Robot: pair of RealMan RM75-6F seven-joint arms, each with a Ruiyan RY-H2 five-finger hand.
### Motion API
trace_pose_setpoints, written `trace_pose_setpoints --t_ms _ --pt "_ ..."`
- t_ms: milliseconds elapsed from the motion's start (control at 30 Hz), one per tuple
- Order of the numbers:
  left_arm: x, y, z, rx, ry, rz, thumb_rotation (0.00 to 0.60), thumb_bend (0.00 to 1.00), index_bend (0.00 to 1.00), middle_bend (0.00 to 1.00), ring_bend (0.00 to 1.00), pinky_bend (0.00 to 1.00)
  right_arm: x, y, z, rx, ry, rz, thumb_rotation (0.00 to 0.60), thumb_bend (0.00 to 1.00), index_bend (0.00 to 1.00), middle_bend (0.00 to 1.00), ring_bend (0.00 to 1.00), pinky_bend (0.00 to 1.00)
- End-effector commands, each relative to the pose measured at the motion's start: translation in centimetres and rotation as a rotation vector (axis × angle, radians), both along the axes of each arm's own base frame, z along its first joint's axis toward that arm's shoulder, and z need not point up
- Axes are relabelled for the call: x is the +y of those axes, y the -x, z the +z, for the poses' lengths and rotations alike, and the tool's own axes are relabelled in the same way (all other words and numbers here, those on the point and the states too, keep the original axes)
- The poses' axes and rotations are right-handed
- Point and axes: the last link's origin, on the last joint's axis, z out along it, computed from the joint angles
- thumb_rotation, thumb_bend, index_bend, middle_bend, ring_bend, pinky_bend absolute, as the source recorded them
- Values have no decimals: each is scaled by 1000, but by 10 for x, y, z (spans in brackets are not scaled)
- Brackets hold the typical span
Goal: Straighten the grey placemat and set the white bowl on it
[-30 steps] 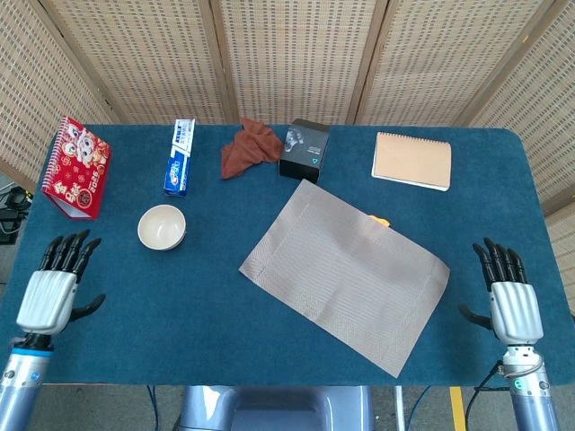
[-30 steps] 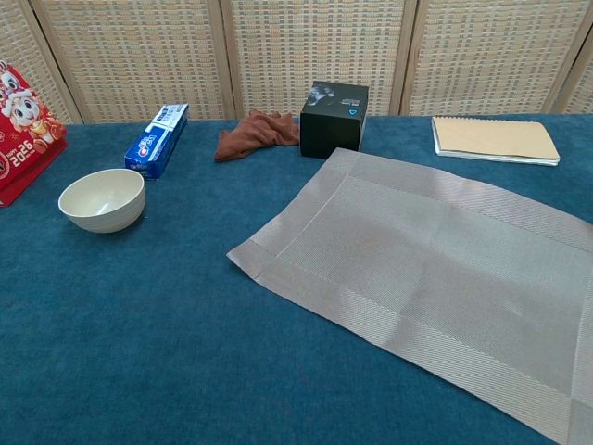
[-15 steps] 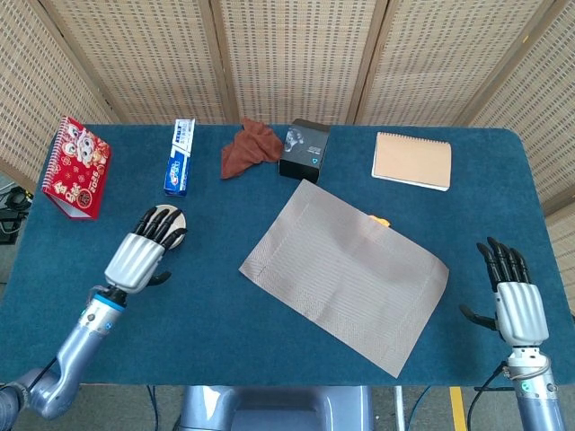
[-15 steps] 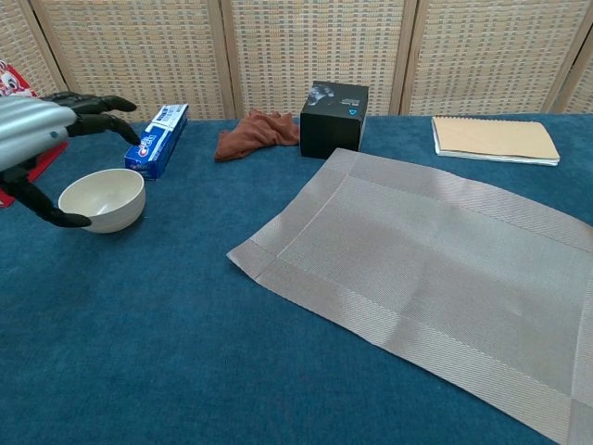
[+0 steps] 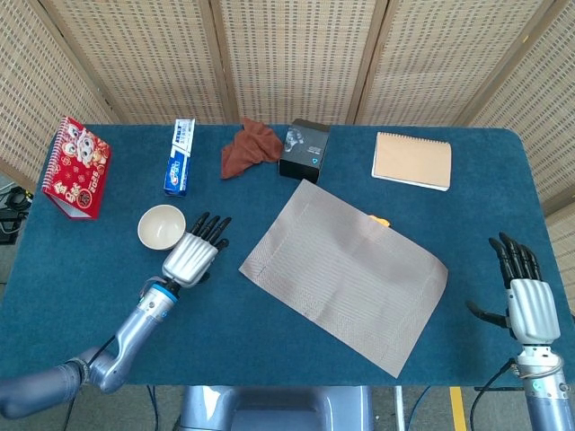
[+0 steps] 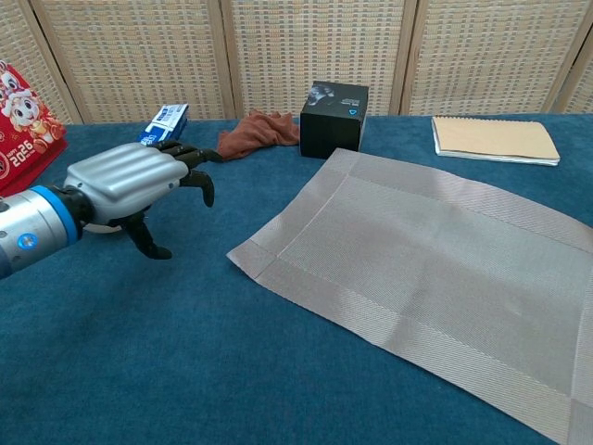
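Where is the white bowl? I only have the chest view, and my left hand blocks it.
Observer: The head view shows the white bowl empty on the table, just left of your left hand, which holds nothing.
Operator: And my right hand?
Observer: The right hand is open by the table's right edge, off the grey placemat.
Operator: Anything near the mat?
Observer: A small orange thing peeks from under its far edge.

Open counter [image 5: 269,341] is running along the near edge, passable. Left hand [image 5: 191,254] is sitting in the gap between white bowl [image 5: 161,226] and grey placemat [image 5: 346,269]. Black box [image 5: 304,150] is nearly touching the placemat's far corner; toothpaste box [image 5: 181,156] is lying behind the bowl.
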Motion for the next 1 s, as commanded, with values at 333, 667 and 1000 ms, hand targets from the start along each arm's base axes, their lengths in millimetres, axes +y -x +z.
trace_pose_setpoints --t_ms 333,667,1000 --pt "8 -37 -43 7 18 -26 600 136 322 0 0 0 -3 2 8 -49 1 -8 600 193 68 0 0 0" --pt "14 -50 -64 49 15 -20 600 172 335 0 0 0 -4 3 17 -92 13 -13 600 191 68 0 0 0" --pt "16 -55 -79 74 18 -17 600 384 391 0 0 0 -4 3 21 -108 21 -6 600 188 68 0 0 0"
